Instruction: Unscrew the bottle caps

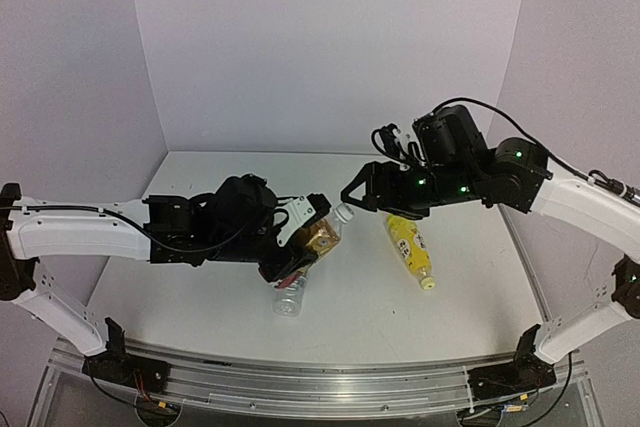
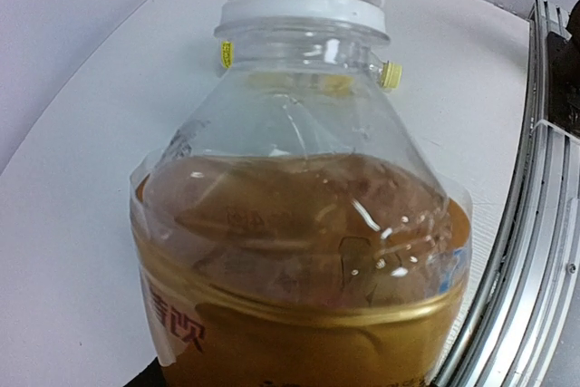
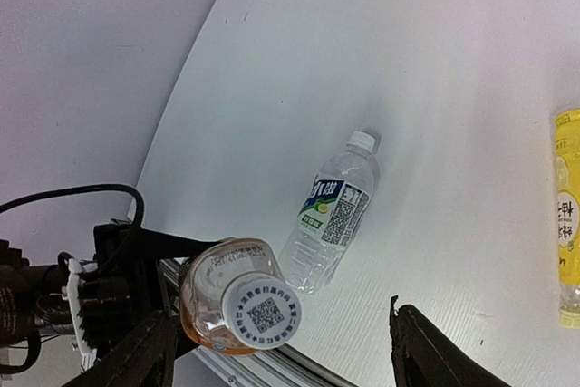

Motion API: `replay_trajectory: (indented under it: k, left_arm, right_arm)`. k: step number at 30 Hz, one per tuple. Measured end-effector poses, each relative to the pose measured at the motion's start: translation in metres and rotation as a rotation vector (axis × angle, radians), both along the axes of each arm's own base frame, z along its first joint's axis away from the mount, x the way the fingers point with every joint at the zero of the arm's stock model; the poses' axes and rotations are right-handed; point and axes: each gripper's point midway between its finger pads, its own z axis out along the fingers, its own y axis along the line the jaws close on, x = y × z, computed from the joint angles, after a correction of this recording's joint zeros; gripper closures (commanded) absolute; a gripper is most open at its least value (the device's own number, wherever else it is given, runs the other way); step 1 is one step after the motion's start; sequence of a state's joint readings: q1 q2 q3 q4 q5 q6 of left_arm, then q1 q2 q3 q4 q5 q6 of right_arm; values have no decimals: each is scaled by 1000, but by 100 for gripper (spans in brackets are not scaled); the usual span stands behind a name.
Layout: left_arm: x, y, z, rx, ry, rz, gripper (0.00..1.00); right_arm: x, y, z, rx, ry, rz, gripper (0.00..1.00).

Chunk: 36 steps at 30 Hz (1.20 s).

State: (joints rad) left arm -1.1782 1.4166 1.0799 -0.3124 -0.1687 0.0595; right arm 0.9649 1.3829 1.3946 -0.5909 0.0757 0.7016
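- The left gripper (image 1: pixel 300 243) is clamped on the amber bottle (image 1: pixel 322 237). It holds the bottle off the table (image 1: pixel 200 297), tilted so that the white cap (image 1: pixel 343 213) points toward the right arm.
- The left pads are hidden behind the label in the left wrist view, so the hold is probably on the lower body, though I cannot place it exactly.
- The right gripper (image 3: pixel 281 355) is spread wide, with 1 finger (image 3: pixel 136 355) on each side of the cap in the right wrist view. It is close to the cap and touches nothing.
- The clear bottle (image 3: pixel 331 215) lies on its side on the table below the held bottle. The yellow bottle (image 1: pixel 410 247) lies on its side nearer the right arm.
- All 3 caps are on, so I judge the task to be at its 1st unscrewing.
- The step in hand looks like bringing the right gripper onto the cap and closing on it.
- To do this well:
  - Line the right wrist's roll axis up with the bottle's neck, so the twist spins the cap and does not lever it sideways.
  - Centre the cap between the fingers before closing.
  - Advance far enough for the pads to take the cap's side wall only, short of the collar ring below it. A grip on the collar would turn the whole bottle.
- The thin plastic and glossy label may slip or dent under the counter-twist, so the left hold needs to be firm.
- The bottle is tilted and holds liquid, which could run out once the cap loosens.
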Motion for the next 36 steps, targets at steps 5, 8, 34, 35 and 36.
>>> replay_trajectory:
  k: [5,8,34,35,36]
  left_arm:
    - [0,0,-1,12,-13,-13,100]
    - [0,-1,-1,13,-15,-14,100]
    - [-4,-4,-5,-10,40,-18,100]
    - [-9,-4,-4,-26,60,-34,100]
    - [-14,-3,-3,-41,79,-53,100]
  right_arm:
    - [9,6,-7,10,56,-47,37]
    - [10,8,-12,17,94,-62,40]
    - [-6,24,-27,49,232,41,100]
    - [-9,25,-25,46,218,80,100]
    - [-14,26,-23,44,208,120,100]
